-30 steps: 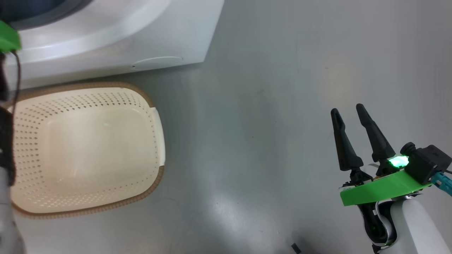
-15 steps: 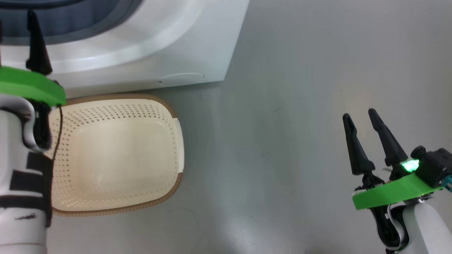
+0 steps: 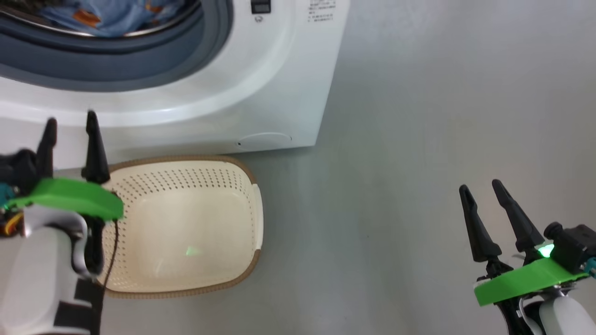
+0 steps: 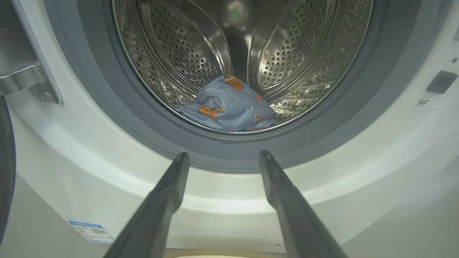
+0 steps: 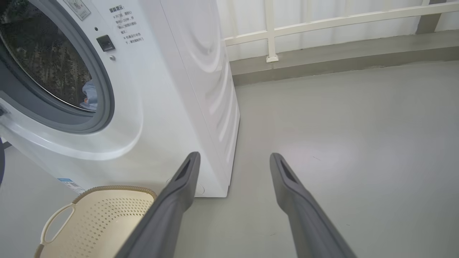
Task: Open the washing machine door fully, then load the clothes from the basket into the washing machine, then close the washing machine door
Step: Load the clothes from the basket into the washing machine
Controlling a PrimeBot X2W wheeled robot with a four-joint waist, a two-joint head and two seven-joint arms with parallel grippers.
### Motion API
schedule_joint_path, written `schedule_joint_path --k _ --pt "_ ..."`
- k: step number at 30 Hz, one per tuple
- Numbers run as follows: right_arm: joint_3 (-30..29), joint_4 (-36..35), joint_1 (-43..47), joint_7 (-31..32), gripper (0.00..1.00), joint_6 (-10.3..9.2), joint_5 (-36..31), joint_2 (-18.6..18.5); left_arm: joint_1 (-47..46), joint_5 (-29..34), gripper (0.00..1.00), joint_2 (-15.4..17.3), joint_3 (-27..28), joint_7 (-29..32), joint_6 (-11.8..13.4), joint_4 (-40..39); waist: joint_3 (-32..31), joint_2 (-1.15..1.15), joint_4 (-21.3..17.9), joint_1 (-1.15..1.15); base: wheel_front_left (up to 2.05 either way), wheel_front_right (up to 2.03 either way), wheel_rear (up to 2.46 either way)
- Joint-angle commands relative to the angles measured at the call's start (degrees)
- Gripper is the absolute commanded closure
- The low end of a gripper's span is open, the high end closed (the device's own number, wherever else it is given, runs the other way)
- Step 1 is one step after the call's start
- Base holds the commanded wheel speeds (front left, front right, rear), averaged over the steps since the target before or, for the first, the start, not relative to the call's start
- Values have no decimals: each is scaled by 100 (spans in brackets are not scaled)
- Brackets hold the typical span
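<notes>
currently: loading looks done; closing remains.
left gripper (image 3: 70,118): splayed, empty, aimed at the mouth of the washing machine (image 3: 279,70).
right gripper (image 3: 479,185): splayed, empty, parked aside.
clothes (image 4: 226,107): ahead of the left gripper, slumped low inside, settled by weight.
basket (image 3: 186,291): beneath the left gripper, mouth up, long axis along the machine front, kept close for short carries.
washing machine door (image 4: 5,168): probably the dark edge left of the left gripper.

grey floor (image 3: 419,139), washing machine (image 3: 260,93) and basket (image 3: 186,232) on it
</notes>
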Motion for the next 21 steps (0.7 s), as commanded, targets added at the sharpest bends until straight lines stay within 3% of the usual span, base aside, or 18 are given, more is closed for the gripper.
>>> schedule_joint_path --k 1,21 --pt "74 -97 169 -27 0 9 34 -119 239 62 0 181 191 -30 -9 -226 -310 0 116 0 0 0 0" --pt "-125 -29 1088 -27 0 9 163 -336 2237 195 0 13 412 -30 -9 -1092 -1387 0 335 0 0 0 0"
